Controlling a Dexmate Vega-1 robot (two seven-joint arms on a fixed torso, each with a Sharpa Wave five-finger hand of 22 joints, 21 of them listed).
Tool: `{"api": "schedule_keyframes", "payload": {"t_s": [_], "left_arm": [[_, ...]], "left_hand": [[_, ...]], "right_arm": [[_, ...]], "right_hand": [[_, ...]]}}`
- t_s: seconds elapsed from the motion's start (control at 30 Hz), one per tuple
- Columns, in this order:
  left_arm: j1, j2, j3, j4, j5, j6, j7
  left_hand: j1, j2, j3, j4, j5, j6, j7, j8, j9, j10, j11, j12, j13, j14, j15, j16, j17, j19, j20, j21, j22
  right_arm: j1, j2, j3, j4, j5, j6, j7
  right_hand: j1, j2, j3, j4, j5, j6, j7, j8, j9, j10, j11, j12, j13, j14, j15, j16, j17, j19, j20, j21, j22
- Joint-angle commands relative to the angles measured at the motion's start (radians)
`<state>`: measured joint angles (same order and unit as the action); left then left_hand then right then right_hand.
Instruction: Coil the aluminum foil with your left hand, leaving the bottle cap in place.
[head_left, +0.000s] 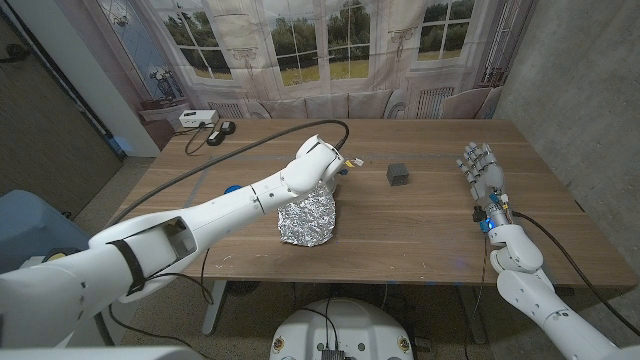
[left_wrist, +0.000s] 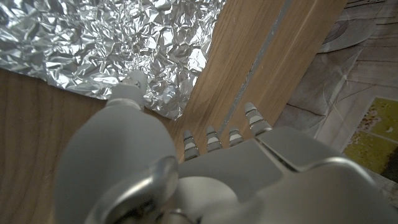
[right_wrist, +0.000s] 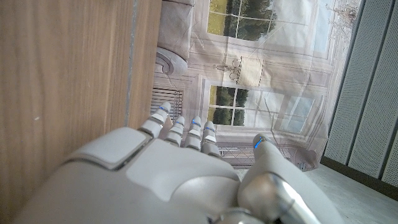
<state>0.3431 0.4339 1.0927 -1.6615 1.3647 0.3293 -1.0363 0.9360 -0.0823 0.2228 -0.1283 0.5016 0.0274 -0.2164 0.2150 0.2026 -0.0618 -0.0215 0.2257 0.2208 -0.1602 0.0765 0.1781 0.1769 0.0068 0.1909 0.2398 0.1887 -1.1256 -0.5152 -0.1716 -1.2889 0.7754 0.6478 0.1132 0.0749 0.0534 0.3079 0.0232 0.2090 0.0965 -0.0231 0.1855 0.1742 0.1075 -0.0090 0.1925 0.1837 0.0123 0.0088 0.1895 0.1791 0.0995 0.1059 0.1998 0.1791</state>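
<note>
Table (head_left: 430, 215): wooden, carries every item listed.
Aluminum foil (head_left: 307, 219): crumpled silver sheet, partly bunched, near the table's front edge, directly below the left hand.
Left hand (head_left: 322, 165): over the foil's far edge, thumb at the foil; open, holding nothing.
Right hand (head_left: 481, 170): well apart at the right side, fingers spread, holding nothing.
Small dark block (head_left: 399, 174): mid-table, beyond the foil.

Soft, even light is filling the room, casting only faint shadows on the wooden table (head_left: 420, 215). The crumpled foil (head_left: 307, 218) is glinting with bright specular glare. Straight lines are bowing slightly toward the head view's edges. Both wrist views are showing their nearest hand surfaces blurred, out of focus.
</note>
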Motion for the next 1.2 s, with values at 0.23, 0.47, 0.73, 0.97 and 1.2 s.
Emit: {"api": "schedule_keyframes", "payload": {"t_s": [0.23, 0.47, 0.73, 0.97, 1.2], "left_arm": [[-0.018, -0.012, 0.029, 0.059, -0.040, -0.035, 0.046], [-0.014, -0.007, 0.027, 0.065, -0.074, -0.031, 0.065], [0.014, 0.029, 0.017, 0.031, -0.088, -0.028, 0.169], [0.045, 0.059, -0.006, 0.000, -0.102, -0.029, 0.261], [0.058, 0.071, -0.018, -0.012, -0.094, -0.024, 0.307]], "left_hand": [[0.021, 0.018, -0.012, 0.000, -0.008, 0.054, -0.001, 0.023, 0.007, 0.012, -0.007, 0.013, 0.004, 0.013, -0.009, 0.009, -0.001, 0.013, -0.002, -0.003, 0.000], [0.058, 0.045, -0.039, 0.005, -0.050, 0.258, 0.001, 0.104, 0.029, 0.070, -0.034, 0.030, 0.003, 0.063, -0.043, 0.015, -0.002, 0.052, -0.036, -0.003, -0.001], [0.118, 0.099, -0.053, -0.005, -0.176, 0.551, 0.020, 0.294, 0.098, 0.159, -0.054, 0.045, 0.007, 0.134, -0.077, 0.022, -0.001, 0.092, -0.052, -0.007, -0.001], [0.172, 0.134, -0.055, -0.017, -0.282, 0.796, 0.081, 0.523, 0.229, 0.289, -0.102, 0.074, 0.011, 0.242, -0.127, 0.033, 0.001, 0.132, -0.066, -0.008, -0.001], [0.201, 0.155, -0.050, -0.021, -0.303, 0.850, 0.096, 0.592, 0.260, 0.350, -0.132, 0.086, 0.012, 0.289, -0.149, 0.042, 0.004, 0.149, -0.072, -0.006, 0.001]], "right_arm": [[0.009, 0.006, -0.006, 0.009, -0.015, -0.007, -0.021], [0.016, 0.006, -0.010, 0.012, -0.018, -0.012, -0.024], [0.021, 0.003, -0.015, 0.008, -0.031, -0.020, -0.038], [0.026, 0.001, -0.019, 0.008, -0.036, -0.031, -0.048], [0.031, 0.004, -0.020, 0.014, -0.035, -0.028, -0.047]], "right_hand": [[-0.001, 0.003, -0.003, -0.001, 0.002, 0.009, -0.003, 0.004, 0.005, 0.008, -0.001, 0.002, 0.006, 0.008, 0.000, 0.004, 0.003, 0.007, 0.005, 0.004, 0.001], [0.000, 0.003, -0.003, -0.001, 0.002, 0.009, -0.004, 0.004, 0.005, 0.009, -0.001, 0.002, 0.006, 0.008, 0.000, 0.004, 0.003, 0.007, 0.005, 0.004, 0.001], [0.000, 0.004, -0.003, -0.002, 0.002, 0.009, -0.008, 0.004, 0.005, 0.008, 0.001, 0.002, 0.006, 0.008, 0.000, 0.004, 0.003, 0.007, 0.006, 0.004, 0.001], [0.002, 0.005, -0.003, -0.003, 0.002, 0.012, -0.019, 0.005, 0.005, 0.008, 0.003, 0.002, 0.006, 0.009, -0.001, 0.004, 0.003, 0.007, 0.005, 0.004, 0.001], [0.008, 0.006, 0.000, -0.007, 0.003, 0.012, -0.027, 0.004, 0.005, 0.009, 0.001, 0.002, 0.006, 0.008, -0.001, 0.003, 0.002, 0.006, 0.005, 0.003, 0.001]]}}
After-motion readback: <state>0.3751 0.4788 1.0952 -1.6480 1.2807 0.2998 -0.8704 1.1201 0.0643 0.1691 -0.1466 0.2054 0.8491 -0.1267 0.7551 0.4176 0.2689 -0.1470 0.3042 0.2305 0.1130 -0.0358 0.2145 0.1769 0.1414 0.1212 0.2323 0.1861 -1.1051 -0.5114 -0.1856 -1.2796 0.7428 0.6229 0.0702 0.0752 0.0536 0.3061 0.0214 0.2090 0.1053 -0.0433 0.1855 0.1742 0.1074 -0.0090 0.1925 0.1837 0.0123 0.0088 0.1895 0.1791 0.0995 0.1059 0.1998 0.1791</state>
